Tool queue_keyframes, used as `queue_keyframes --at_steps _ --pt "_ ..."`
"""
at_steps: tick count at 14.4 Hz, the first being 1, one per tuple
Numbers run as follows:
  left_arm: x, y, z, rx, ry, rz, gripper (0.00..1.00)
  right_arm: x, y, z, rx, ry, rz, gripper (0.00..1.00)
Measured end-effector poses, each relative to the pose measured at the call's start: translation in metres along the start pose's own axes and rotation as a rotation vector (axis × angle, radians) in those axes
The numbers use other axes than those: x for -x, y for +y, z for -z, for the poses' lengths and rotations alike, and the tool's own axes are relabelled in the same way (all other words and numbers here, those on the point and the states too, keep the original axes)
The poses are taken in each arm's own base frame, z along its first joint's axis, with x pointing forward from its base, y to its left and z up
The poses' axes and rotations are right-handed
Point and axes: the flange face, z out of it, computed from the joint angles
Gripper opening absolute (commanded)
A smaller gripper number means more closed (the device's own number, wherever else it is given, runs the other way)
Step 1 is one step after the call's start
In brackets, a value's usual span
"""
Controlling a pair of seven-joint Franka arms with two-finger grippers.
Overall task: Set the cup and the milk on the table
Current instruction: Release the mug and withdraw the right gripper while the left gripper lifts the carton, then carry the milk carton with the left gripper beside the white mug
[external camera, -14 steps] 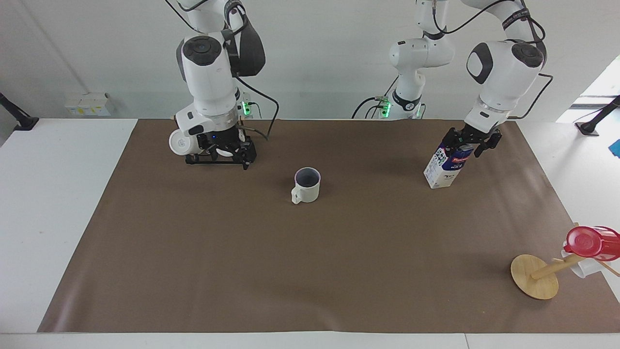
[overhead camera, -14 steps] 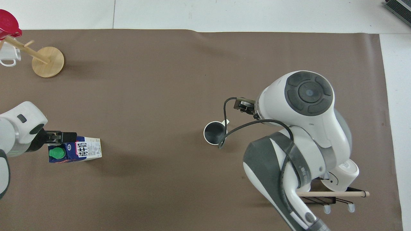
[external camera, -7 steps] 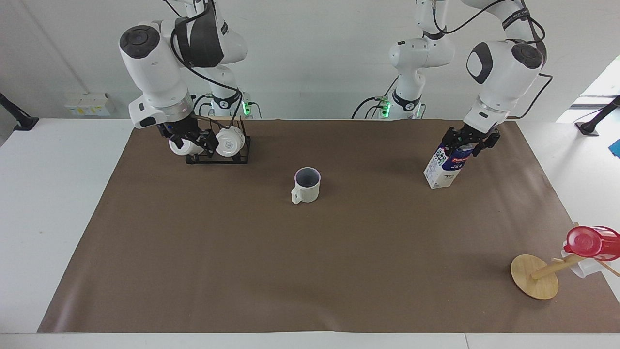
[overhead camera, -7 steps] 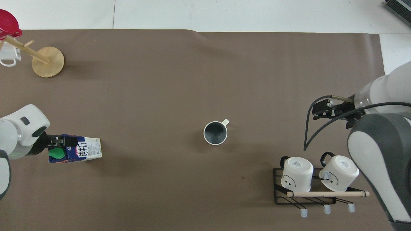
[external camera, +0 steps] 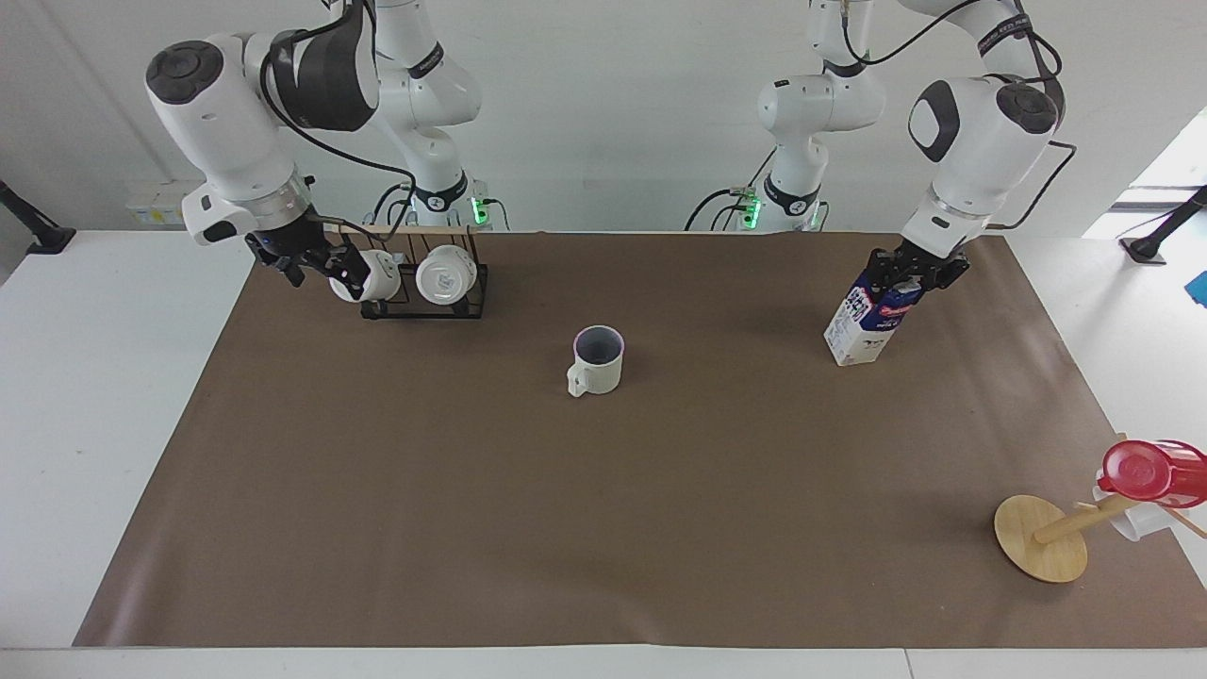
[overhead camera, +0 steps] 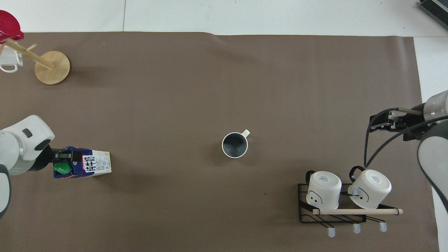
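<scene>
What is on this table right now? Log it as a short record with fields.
cup: cream-white ceramic mug, upright on the brown sheet, mid-table, untouched
milk: blue-and-white gable-top carton, upright, toward the left arm's end; whether its base rests on the sheet is unclear
left hand: closing on the carton's top
right hand: open, empty, raised beside the black wire rack
rack load: two white mugs

I see two white mugs [overhead camera: 323, 188] on a black rack [overhead camera: 332, 213]; wooden stand [external camera: 1041, 538] upright, red cup [external camera: 1136, 470] on it.
</scene>
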Motion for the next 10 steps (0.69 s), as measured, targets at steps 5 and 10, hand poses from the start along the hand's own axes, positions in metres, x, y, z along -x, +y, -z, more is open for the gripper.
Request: queue_keyframes --at_steps 5,10 --pt "-0.002 0.003 0.006 -0.002 0.009 -0.006 0.6 -0.001 -0.004 0.059 -0.013 0.064 0.078 1.0" --pt "-0.01 0.05 0.034 -0.002 0.021 -0.007 0.6 0.004 -0.007 0.104 0.02 0.119 0.111 1.0"
